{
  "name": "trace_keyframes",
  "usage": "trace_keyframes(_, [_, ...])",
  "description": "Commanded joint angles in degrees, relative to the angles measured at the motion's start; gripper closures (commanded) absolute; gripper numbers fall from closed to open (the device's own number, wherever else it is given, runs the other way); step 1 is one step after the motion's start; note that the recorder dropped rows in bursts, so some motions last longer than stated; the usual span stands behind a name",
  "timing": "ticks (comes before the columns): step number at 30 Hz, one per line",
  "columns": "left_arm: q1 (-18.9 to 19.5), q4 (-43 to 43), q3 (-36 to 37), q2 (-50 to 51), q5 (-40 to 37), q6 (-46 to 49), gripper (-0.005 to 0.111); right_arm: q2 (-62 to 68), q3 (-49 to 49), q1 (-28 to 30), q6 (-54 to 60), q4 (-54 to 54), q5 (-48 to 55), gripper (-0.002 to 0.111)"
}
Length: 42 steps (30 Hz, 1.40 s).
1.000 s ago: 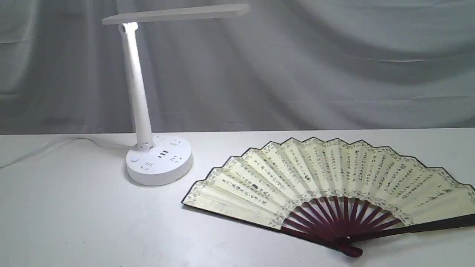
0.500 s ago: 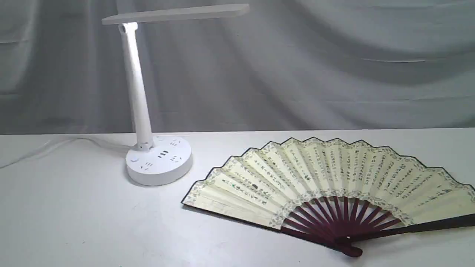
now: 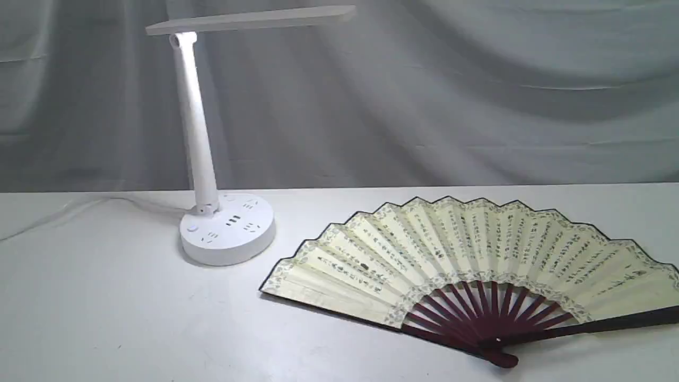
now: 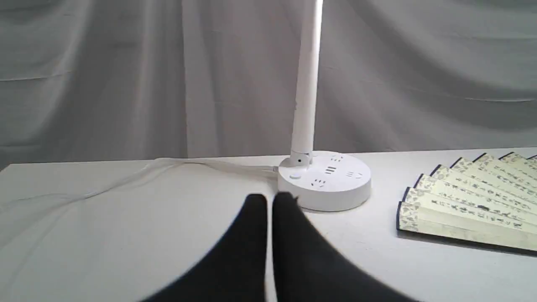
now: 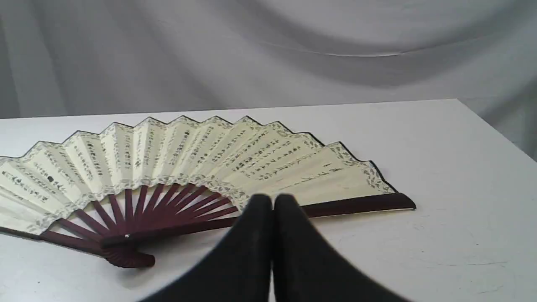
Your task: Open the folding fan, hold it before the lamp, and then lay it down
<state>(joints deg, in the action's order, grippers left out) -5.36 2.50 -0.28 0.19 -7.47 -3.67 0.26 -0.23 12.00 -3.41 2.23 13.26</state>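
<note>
The cream pleated paper fan with maroon ribs [image 3: 477, 249] lies spread flat toward the white counter's [image 3: 106, 318] right edge, its span along the front edge, just ahead of the right fingers [image 5: 258, 222], pressed together and empty like the left fingers [image 4: 251, 222] by the white desk lamp [image 3: 197, 132].

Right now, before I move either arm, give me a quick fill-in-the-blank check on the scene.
The cream pleated paper folding fan lies on the white table, not folded but ____.
In the exterior view, the white plastic desk lamp stands on the fan's ____ side.
The black left gripper and black right gripper both hold nothing, their jaws ____.
Missing: open; left; shut.
</note>
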Motion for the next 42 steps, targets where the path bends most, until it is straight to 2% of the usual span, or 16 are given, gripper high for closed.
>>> trace_keyframes(1, [0.22,0.25,0.28,-0.19,-0.11,-0.12,0.105,-0.26,0.23,-0.10,-0.03,-0.28,-0.62,0.108])
trace_keyframes(9, [3.41,0.25,0.28,-0.19,-0.11,-0.12,0.105,-0.26,0.23,-0.10,-0.03,-0.28,-0.62,0.108])
trace_keyframes(42, [3.41,0.25,0.28,-0.19,-0.11,-0.12,0.105,-0.26,0.23,-0.10,-0.03,-0.28,-0.62,0.108])
